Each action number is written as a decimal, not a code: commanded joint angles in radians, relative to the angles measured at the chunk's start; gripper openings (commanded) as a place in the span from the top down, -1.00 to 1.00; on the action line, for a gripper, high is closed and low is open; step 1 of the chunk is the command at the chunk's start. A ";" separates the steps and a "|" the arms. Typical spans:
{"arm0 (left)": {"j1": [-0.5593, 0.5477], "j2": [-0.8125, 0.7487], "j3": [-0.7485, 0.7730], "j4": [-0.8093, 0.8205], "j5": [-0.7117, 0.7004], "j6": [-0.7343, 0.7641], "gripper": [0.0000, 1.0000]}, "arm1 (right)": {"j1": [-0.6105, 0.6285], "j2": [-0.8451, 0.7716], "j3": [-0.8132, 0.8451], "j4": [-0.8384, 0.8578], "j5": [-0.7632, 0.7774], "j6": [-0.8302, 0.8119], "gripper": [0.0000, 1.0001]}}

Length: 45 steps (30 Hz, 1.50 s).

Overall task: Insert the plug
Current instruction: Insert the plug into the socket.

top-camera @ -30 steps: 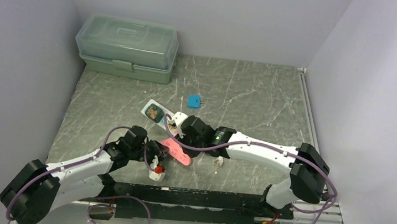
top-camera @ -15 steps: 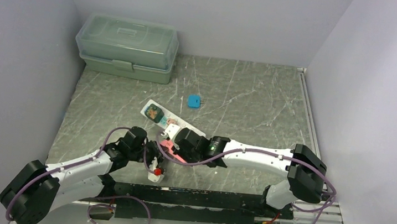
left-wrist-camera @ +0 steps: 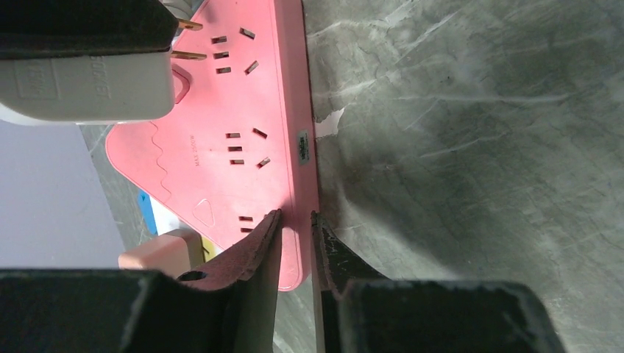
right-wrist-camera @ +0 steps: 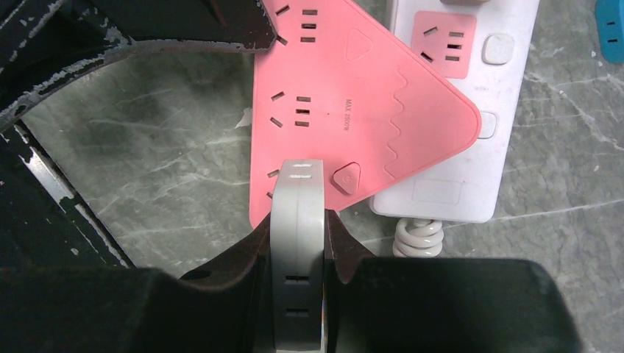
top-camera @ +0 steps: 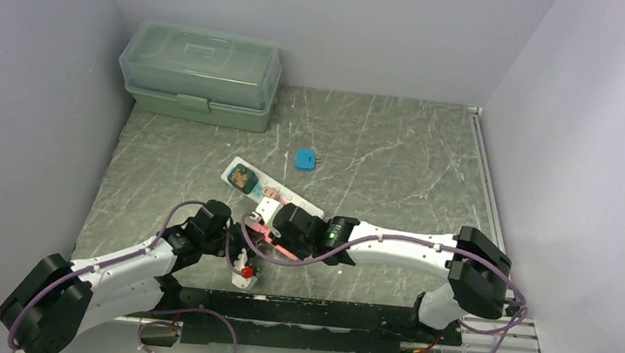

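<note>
A pink power strip lies partly on a white power strip. My left gripper is shut on the pink strip's edge near one end, and shows in the top view. My right gripper is shut on a white plug and holds it over the pink strip, beside its round button. In the left wrist view the plug shows bare brass prongs just off the strip's face, by a socket. The right gripper sits next to the left one in the top view.
A blue plug lies loose further back on the table. A green lidded box stands at the back left. A coiled white cable lies by the white strip. A small white piece with a red part sits on my left gripper.
My right gripper has turned a little with the white plug, over the pink strip's near part. The left gripper has stayed where it was, holding the strip.
</note>
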 commanded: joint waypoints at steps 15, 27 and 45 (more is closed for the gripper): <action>-0.001 0.010 -0.003 -0.116 -0.021 0.001 0.63 | 0.009 0.027 -0.023 0.082 0.009 -0.024 1.00; 0.000 0.001 -0.008 -0.126 -0.025 0.000 0.66 | 0.019 0.035 -0.016 0.070 0.044 -0.050 1.00; -0.001 0.011 -0.012 -0.112 -0.031 -0.003 0.69 | 0.072 0.070 -0.012 0.052 0.097 -0.056 1.00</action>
